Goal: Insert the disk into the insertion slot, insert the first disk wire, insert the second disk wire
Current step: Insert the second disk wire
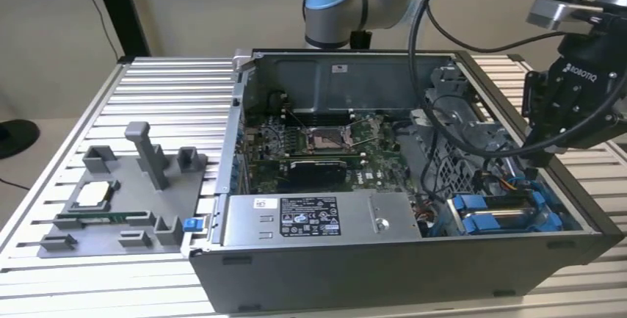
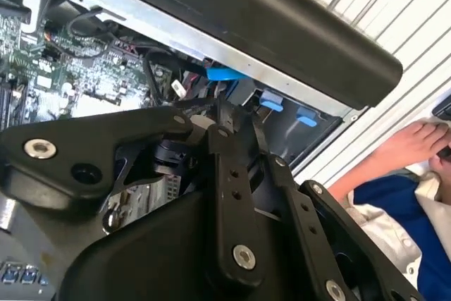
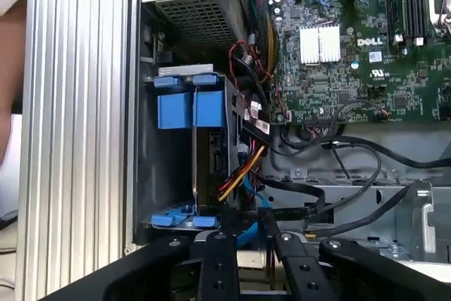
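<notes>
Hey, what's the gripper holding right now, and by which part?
Cannot tell. The black gripper is down among the black wires beside the blue-tabbed drive bay.

surface: ribbed metal table (image 1: 157,90)
exterior view's left: grey fixture tray (image 1: 132,200), flat on table
centre to right: open computer case (image 1: 392,274), resting on table

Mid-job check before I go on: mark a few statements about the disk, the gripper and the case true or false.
1. The disk sits in the insertion slot. True.
2. The gripper hangs over the grey fixture tray. False: the tray lies on the exterior view's left; the gripper is by the slot, on the right.
3. The power supply box lies outside the computer case. False: it is mounted inside the case.
4. In the second wrist view, a person's hand shows beyond the case. True.
</notes>
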Motion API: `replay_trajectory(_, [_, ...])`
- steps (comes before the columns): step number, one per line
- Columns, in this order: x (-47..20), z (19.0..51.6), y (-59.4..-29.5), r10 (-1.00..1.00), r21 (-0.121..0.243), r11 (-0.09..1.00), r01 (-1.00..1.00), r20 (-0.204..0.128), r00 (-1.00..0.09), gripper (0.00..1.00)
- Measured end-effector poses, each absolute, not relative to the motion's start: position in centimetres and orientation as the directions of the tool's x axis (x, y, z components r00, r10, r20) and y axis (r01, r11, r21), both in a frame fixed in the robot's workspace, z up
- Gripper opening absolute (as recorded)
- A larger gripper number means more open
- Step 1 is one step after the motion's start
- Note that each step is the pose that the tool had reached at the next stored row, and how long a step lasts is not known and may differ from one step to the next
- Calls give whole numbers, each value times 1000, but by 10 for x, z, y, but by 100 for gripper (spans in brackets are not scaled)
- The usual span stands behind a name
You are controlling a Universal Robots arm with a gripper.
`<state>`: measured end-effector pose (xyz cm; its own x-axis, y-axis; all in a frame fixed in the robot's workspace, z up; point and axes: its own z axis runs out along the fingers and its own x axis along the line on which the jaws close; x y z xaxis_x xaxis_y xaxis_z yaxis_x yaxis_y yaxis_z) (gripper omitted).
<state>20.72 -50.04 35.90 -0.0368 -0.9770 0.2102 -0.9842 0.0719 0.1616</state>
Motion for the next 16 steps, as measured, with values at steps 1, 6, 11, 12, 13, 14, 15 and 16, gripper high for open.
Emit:
replay_trajectory(1, [207, 358, -500, -977, 163, 72, -984, 210, -36, 100])
replay_trajectory(6, [208, 356, -501, -977, 163, 69, -984, 210, -34, 100])
replay_trajectory(11, [211, 355, -502, -977, 165, 63, -984, 211, -27, 100])
replay_trajectory(12, [211, 355, -502, -977, 165, 62, -984, 211, -26, 100])
replay_trajectory(13, [211, 355, -502, -977, 166, 61, -984, 211, -25, 100])
replay_trajectory(14, [212, 355, -503, -977, 166, 60, -984, 211, -24, 100])
replay_trajectory(15, [212, 354, -503, -977, 167, 59, -984, 211, -23, 100])
replay_trajectory(16, [212, 354, -504, -977, 168, 59, -984, 211, -23, 100])
